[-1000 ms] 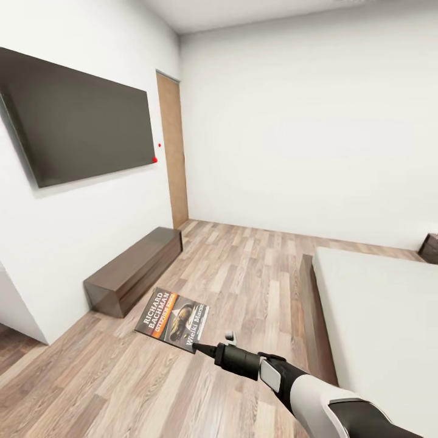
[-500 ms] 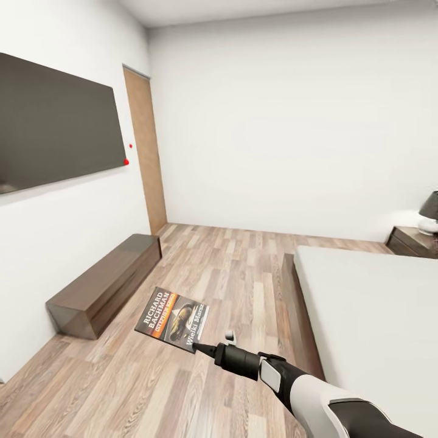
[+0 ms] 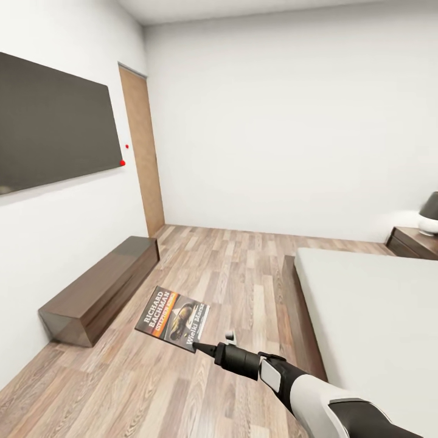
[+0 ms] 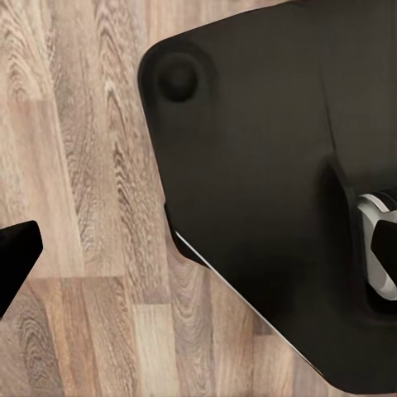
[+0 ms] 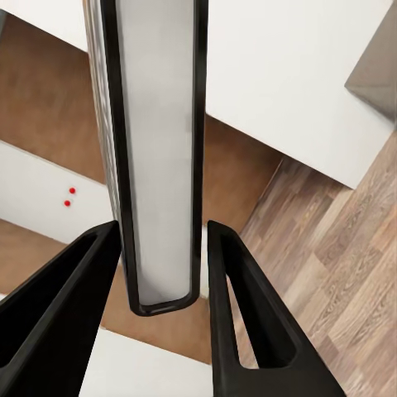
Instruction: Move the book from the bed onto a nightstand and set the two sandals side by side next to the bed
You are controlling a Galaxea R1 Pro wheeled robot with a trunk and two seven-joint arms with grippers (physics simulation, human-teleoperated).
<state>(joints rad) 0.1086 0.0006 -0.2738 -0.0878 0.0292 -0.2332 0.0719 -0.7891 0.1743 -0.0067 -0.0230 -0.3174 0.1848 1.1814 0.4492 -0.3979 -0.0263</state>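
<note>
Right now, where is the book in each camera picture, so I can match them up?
Head view: the book is low and left of centre, cover up, pinched at its corner by the right gripper over the wood floor.
Right wrist view: the book stands edge-on between the fingers.
Left wrist view: not in it.
Shared landmark: the wood floor.

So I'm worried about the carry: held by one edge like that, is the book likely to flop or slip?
The book probably stays fairly stiff: it juts out flat from the right gripper without visible sag. It looks thin and light. Slipping is possible, since the fingers grip only its edge, so sharp turns may twist it.
</note>
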